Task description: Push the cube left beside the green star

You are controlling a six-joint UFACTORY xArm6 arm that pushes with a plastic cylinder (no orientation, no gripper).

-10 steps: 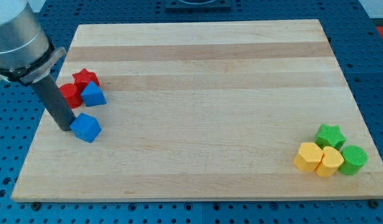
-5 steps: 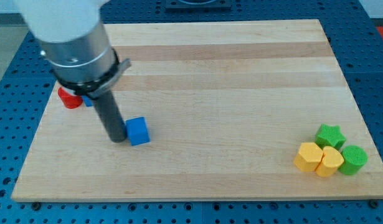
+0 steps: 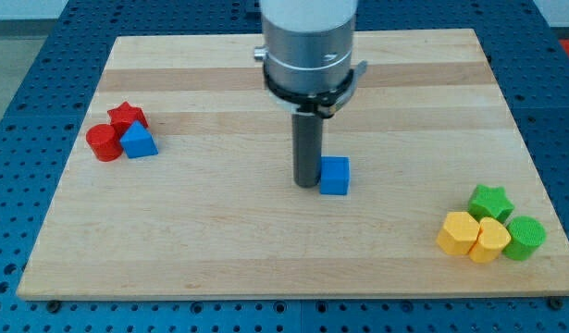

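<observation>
Evidently the blue cube [image 3: 334,175] is light, rigid and slides easily. My tip [image 3: 307,185], with no gripper, touches its left face, far from the green star [image 3: 490,201].

Board [image 3: 265,250] is pale wood, smooth, matt, grain in lengthwise strips. Blue cube [image 3: 335,175] looks matt plastic, same as green star [image 3: 490,200]. My tip [image 3: 306,184] ends a dark matt rod under a brushed metal collar [image 3: 309,46].
</observation>
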